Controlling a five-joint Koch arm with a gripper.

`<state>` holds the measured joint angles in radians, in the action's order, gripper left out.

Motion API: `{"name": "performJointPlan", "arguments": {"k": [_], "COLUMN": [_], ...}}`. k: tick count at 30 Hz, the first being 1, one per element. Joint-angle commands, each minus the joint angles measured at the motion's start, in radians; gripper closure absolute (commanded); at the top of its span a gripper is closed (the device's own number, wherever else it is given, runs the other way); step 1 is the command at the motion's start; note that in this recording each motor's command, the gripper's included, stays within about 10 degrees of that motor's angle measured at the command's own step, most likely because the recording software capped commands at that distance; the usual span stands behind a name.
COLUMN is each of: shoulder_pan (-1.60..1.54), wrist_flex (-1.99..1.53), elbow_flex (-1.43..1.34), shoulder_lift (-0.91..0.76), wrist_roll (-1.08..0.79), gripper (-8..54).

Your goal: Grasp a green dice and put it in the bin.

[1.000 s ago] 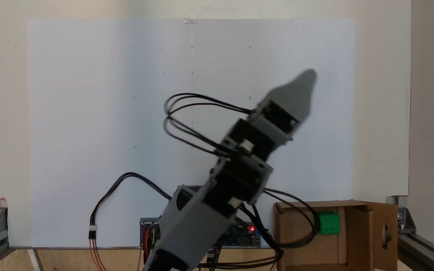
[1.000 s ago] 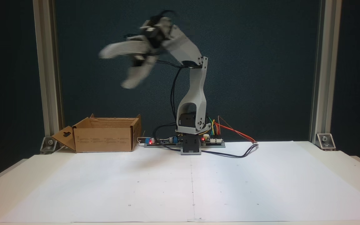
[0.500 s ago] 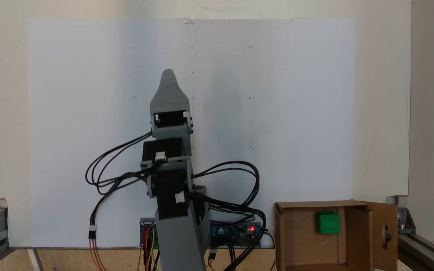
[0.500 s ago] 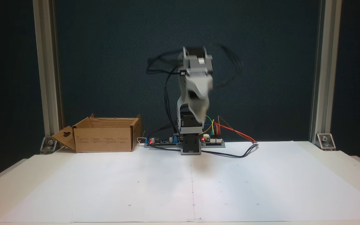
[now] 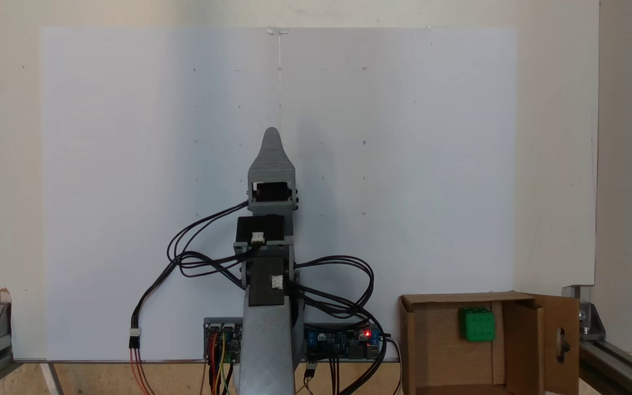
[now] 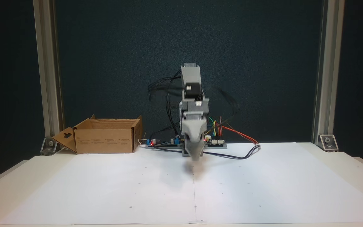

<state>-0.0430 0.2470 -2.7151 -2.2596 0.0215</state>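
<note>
The green dice (image 5: 477, 323) lies on the floor of the bin (image 5: 420, 340), a brown cardboard box at the lower right of a fixed view. In the other fixed view the bin (image 6: 106, 138) stands at the back left, and its walls hide the dice. The grey gripper (image 5: 271, 137) is far from the box, over the middle of the white sheet. It points down, and its tip (image 6: 195, 157) hangs just above the paper in front of the arm's base. Nothing is held in it. Its jaws overlap in both fixed views, so open or shut is unclear.
Circuit boards (image 6: 214, 142) with red lights and loose cables (image 6: 244, 154) lie beside the arm's base. Aluminium posts (image 6: 44, 72) stand at both back corners. The white paper sheet (image 5: 129, 164) covers most of the table. The bin's side flap with the handle cut-out (image 5: 562, 340) folds outward.
The arm swung from over the bin's side of the sheet back to the centre line, then dropped its gripper toward the paper. The dice stayed in the bin.
</note>
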Motion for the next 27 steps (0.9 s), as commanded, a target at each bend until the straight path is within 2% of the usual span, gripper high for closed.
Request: {"name": "performJointPlan", "arguments": {"k": [1,27], "shoulder_pan": [0.011,0.011], "wrist_flex": [0.165,1.232], "elbow_flex": [0.0,-0.264], "shoulder_lift": [-0.112,-0.112], "wrist_roll": [0.035,0.028], "gripper": [1.3,2.3]}}
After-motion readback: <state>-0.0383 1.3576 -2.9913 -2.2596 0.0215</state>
